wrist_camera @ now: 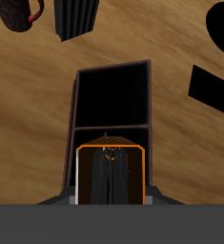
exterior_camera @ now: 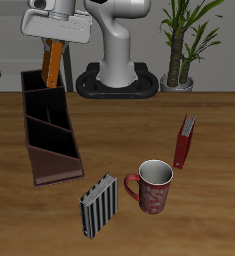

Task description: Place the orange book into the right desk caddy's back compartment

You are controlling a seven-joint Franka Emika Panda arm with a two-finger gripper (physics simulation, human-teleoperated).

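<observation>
Above caddy: the fingers [exterior_camera: 55,42] are clamping the orange book [exterior_camera: 53,62], hanging upright over the right desk caddy [exterior_camera: 47,128].
Advice: keep centring over the back compartment [exterior_camera: 41,80] (edge-first), lowering slowly.

Front overhead view; wrist view above caddy [wrist_camera: 111,100]

A wooden table [exterior_camera: 119,140] with brown grain fills most of the exterior view. Behind its far edge a potted plant [exterior_camera: 186,40] with long green leaves stands against a plain pale wall [exterior_camera: 9,20]. Lighting is soft and even, with faint shadows on the wood.
</observation>
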